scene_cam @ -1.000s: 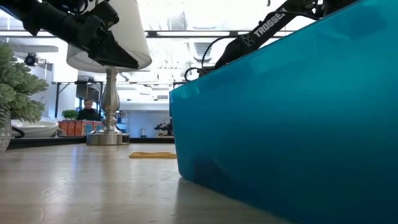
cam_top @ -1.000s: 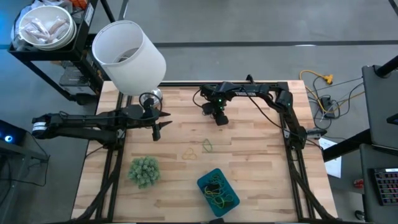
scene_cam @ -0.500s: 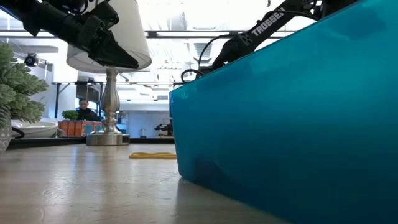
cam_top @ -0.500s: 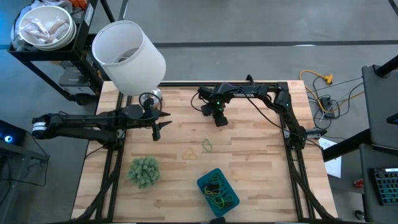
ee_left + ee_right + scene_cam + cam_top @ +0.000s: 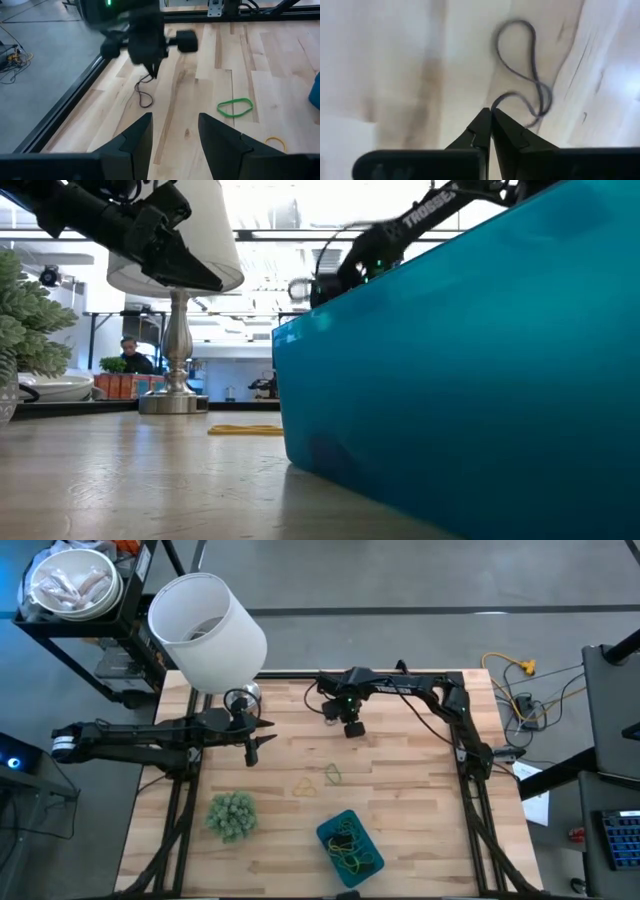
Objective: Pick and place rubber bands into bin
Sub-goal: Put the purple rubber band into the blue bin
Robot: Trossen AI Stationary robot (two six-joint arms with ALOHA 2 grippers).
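My right gripper (image 5: 352, 730) hangs over the far middle of the table, shut on a black rubber band (image 5: 522, 70). A green rubber band (image 5: 333, 775) and a yellow one (image 5: 304, 786) lie flat on the wood nearer the front. The teal bin (image 5: 350, 848) stands near the front edge with several bands in it and fills the right of the low view (image 5: 450, 360). My left gripper (image 5: 175, 135) waits open at the table's left (image 5: 252, 748), pointing toward the right gripper. My right gripper pinches one end of the black band (image 5: 496, 104) between its two fingertips, coming from above and pointing down. The band hangs slack below the tips, twisted into a figure of eight (image 5: 144, 92). Whether its lower end rests on the wood cannot be told.
A big white cylinder (image 5: 207, 628) on a metal stand (image 5: 241, 700) rises at the far left. A fuzzy green ball (image 5: 232, 814) sits at the front left. Black frame rails run along the table's edges (image 5: 65, 125). A person (image 5: 128, 355) shows far behind.
My right gripper has risen a little and drifted slightly toward the far edge; in the low view its wrist now shows above the bin's rim. The bands on the table and the bin have stayed in place.
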